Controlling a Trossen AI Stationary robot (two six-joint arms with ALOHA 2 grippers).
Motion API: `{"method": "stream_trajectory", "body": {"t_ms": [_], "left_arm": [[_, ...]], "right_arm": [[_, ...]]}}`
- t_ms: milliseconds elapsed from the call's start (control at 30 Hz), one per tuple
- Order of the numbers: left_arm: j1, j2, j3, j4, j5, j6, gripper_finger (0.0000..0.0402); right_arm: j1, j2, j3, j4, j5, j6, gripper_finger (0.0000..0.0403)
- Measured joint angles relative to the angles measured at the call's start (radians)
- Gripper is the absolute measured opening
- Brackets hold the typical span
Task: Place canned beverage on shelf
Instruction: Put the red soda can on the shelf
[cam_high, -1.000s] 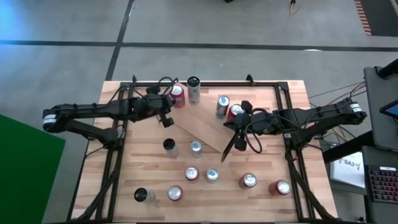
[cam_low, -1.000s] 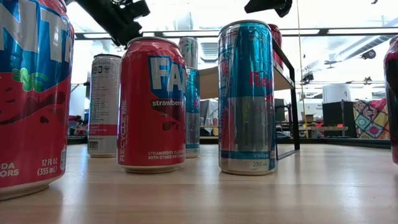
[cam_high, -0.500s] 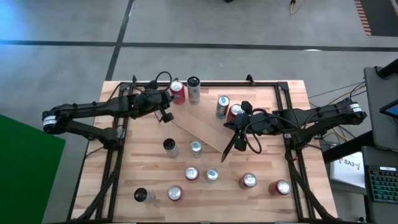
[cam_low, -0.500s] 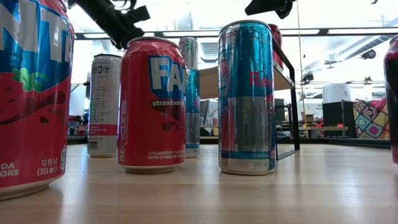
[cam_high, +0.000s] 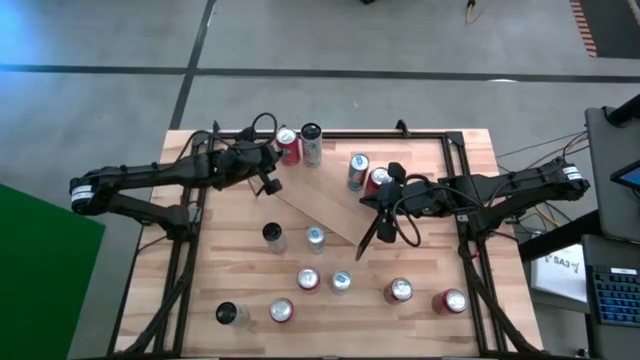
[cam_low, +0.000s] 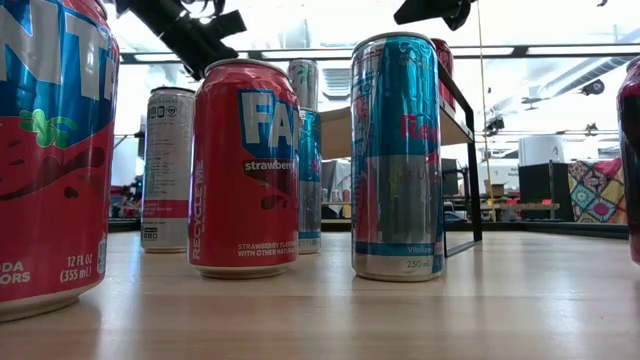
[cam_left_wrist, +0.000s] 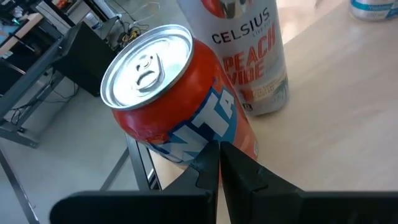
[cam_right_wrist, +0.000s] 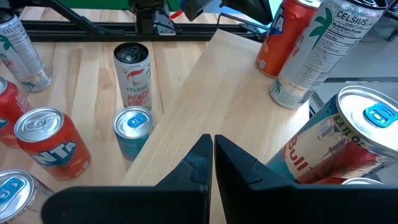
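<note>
The shelf (cam_high: 325, 205) is a light-wood plank with black end frames, lying slantwise at mid-table. An orange-red Fanta can (cam_left_wrist: 180, 106) and a white Celsius can (cam_left_wrist: 249, 50) stand at its far left end (cam_high: 288, 146); the Fanta's base is hidden. My left gripper (cam_left_wrist: 219, 163) is shut, its tips right at the Fanta's lower side. My right gripper (cam_right_wrist: 212, 148) is shut and empty above the plank, beside a Red Bull can (cam_right_wrist: 339, 140) and a red can (cam_high: 379, 180). My left gripper's shut fingertips (cam_left_wrist: 208, 158) stand against the Fanta can's lower side wall (cam_left_wrist: 230, 134), coming slantwise down from the table's left. I cannot tell whether they touch it. The can stands upright.
Several loose cans stand on the table's near half (cam_high: 316, 238), (cam_high: 399, 290), (cam_high: 281, 311), (cam_high: 231, 314). In the low view they fill the foreground (cam_low: 245, 165), with the shelf frame (cam_low: 460, 150) behind. Black rails run along the table's sides and far edge (cam_high: 350, 134).
My left gripper has drawn slightly toward the table's far edge beside the Fanta can, its fingers staying shut. The Fanta can has shifted slightly toward the far edge; the other cans and the shelf stand as before.
</note>
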Motion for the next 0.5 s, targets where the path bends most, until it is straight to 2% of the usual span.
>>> {"method": "stream_trajectory", "body": {"t_ms": [500], "left_arm": [[0.038, 0.050, 0.000, 0.072, 0.000, 0.021, 0.0000]], "right_arm": [[0.000, 0.000, -0.002, 0.000, 0.000, 0.000, 0.0009]]}}
